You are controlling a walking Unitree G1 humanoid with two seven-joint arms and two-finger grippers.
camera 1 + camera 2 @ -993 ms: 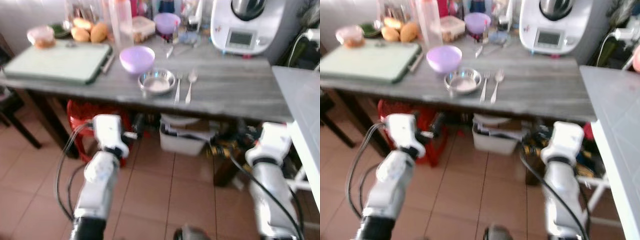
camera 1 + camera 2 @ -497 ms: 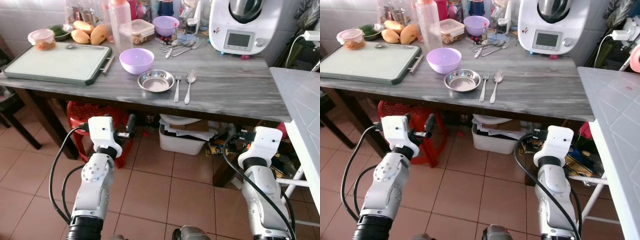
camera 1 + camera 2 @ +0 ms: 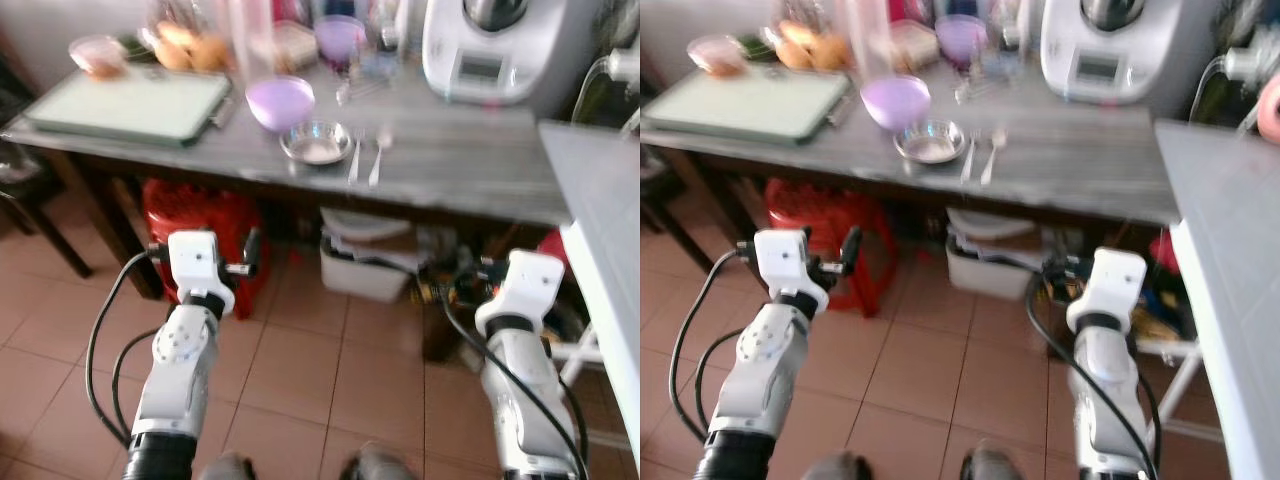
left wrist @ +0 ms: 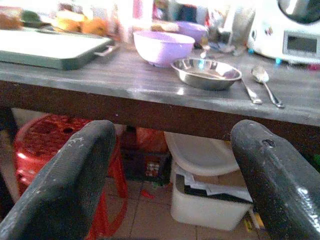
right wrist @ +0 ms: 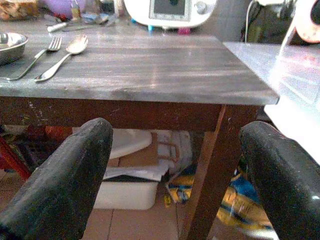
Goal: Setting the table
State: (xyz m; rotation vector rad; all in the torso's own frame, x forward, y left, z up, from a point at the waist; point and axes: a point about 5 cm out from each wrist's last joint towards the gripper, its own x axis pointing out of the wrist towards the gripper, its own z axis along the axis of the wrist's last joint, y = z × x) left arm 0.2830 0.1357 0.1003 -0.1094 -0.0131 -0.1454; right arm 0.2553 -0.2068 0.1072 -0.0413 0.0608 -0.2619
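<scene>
On the grey wooden table (image 3: pixel 470 180), near its front edge, sits a steel bowl (image 3: pixel 316 142) with a fork (image 3: pixel 356 160) and a spoon (image 3: pixel 377 158) to its right. Just behind the steel bowl is a purple bowl (image 3: pixel 280 102). Both arms are held in front of the table, a little above the height of its top. My left gripper (image 4: pixel 172 134) is open and holds nothing; it faces the table edge under the bowls. My right gripper (image 5: pixel 175 134) is also open and holds nothing, and it faces the table's right front leg (image 5: pixel 212 165).
A green board (image 3: pixel 130 100) lies on the table's left and a white kitchen machine (image 3: pixel 490 50) stands at the back right. Under the table are a red stool (image 3: pixel 200 215) and a white bin (image 3: pixel 370 265). A white counter (image 3: pixel 600 200) is on the right, and a dark chair (image 3: pixel 20 190) on the left.
The whole picture has shifted and blurred, so the camera has moved; the table now sits higher in the picture. Both arms keep the same pose with their fingers open.
</scene>
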